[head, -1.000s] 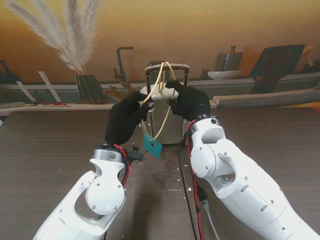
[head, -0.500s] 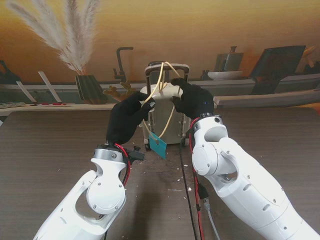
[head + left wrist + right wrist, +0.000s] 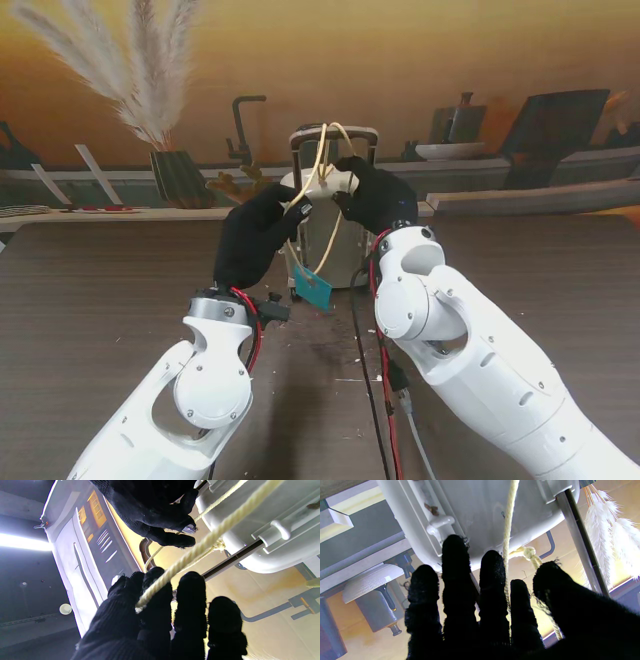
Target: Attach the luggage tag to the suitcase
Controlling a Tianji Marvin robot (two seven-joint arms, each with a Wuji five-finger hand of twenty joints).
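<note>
A small white suitcase stands upright at the table's middle, its pull handle extended. A cream rope loops up around the handle, and a teal luggage tag hangs from it in front of the case. My left hand pinches one strand of the rope between thumb and forefinger, left of the case. My right hand is at the case's top right, its fingertips apart beside another strand. The rope's knot sits by the case's top edge.
A vase with pampas grass stands at the back left. The backdrop shelf shows a tap and a pot. Cables run down the dark wood table between my arms, among small white scraps.
My right hand has shifted only slightly, still beside the rope. The teal tag has swung slightly to the right. My left hand has barely moved.
</note>
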